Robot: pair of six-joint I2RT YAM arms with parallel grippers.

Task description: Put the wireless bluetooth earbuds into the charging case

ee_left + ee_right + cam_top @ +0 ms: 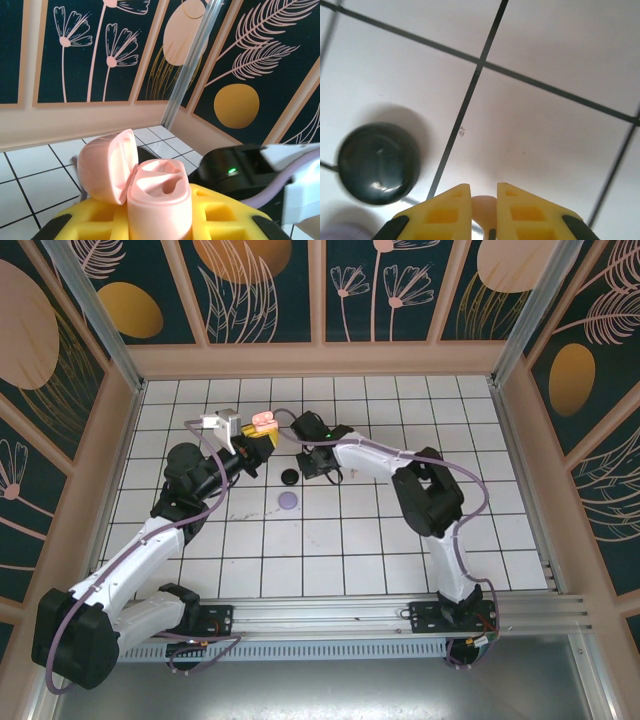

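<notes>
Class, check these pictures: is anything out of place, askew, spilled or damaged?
Nothing stands out. The pink charging case, lid open, sits in the left gripper; the right gripper pinches a pale pink earbud over the tiles; a round black case lies intact beside it.

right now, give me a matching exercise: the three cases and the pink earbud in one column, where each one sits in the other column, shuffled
Things
1 pink case
2 black case
3 purple case
4 pink earbud

Places
a on the tiles, the case nearest the arm bases
b between the fingers of the right pincer
c lid open, held in the left pincer
d on the tiles, just beside the right pincer

Pairs: 1-c, 2-d, 3-a, 4-b
</notes>
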